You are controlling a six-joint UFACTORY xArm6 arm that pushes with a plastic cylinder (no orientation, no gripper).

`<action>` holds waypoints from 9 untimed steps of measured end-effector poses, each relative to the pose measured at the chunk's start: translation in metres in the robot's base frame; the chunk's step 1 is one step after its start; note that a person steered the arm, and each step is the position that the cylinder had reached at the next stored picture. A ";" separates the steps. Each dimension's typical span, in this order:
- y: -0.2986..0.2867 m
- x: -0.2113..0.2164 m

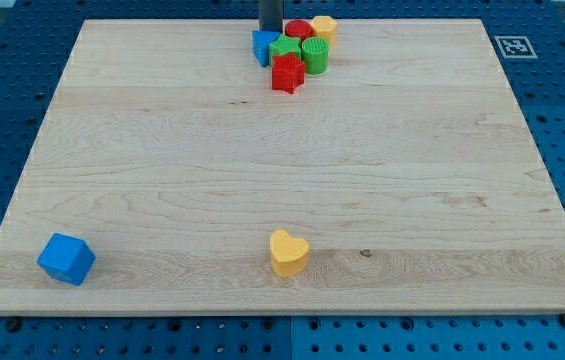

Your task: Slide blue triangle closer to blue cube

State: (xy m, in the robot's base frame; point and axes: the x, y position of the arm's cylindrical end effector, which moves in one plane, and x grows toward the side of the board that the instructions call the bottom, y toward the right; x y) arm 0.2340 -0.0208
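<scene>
The blue triangle [263, 46] lies at the top middle of the wooden board [162, 150], at the left edge of a tight cluster of blocks. The blue cube [66, 259] sits far away at the board's bottom left corner. My rod comes down from the view's top edge, and my tip [270, 32] stands right behind the blue triangle, touching or nearly touching its top side.
The cluster next to the triangle holds a green star [284, 48], a red star [287, 74], a green cylinder [315, 54], a red cylinder [298, 31] and a yellow block [324, 27]. A yellow heart [288, 253] lies at the bottom middle.
</scene>
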 end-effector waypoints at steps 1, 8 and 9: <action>-0.006 0.006; -0.070 0.187; -0.072 0.210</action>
State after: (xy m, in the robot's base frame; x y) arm 0.4438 -0.0931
